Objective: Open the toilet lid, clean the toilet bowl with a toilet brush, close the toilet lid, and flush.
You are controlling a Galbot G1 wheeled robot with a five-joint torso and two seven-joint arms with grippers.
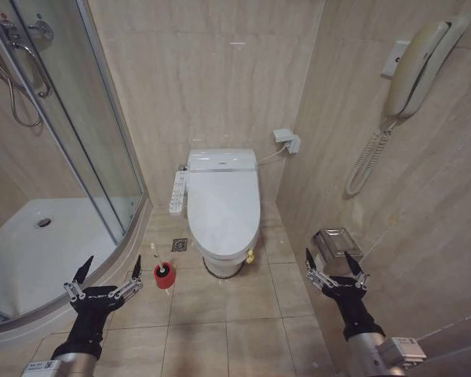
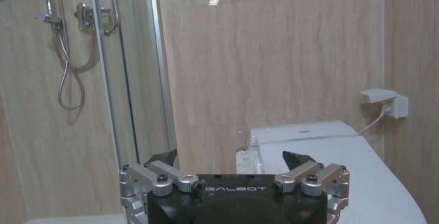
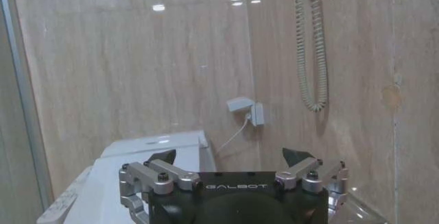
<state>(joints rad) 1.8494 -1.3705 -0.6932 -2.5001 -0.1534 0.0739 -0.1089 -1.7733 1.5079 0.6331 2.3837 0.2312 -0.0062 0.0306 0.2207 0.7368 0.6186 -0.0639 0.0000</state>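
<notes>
**A:** I've got both arms low and waiting. Left claw [image 1: 110,271] hangs over the floor beside the shower edge, spread wide and holding nothing. Right claw [image 1: 334,263] is near the wall, also wide and empty.

**B:** Where's the lid?

**A:** The toilet lid [image 1: 222,206] is down flat, straight ahead between the arms, well apart from both. The toilet brush [image 1: 155,264] stands in its red holder [image 1: 164,275] on the floor, just left of the toilet base.

**B:** Risks?

**A:** The lid looks glossy, so I expect a fingertip could slip off its edge. My left arm could also clip the brush and topple the holder while reaching in.
</notes>
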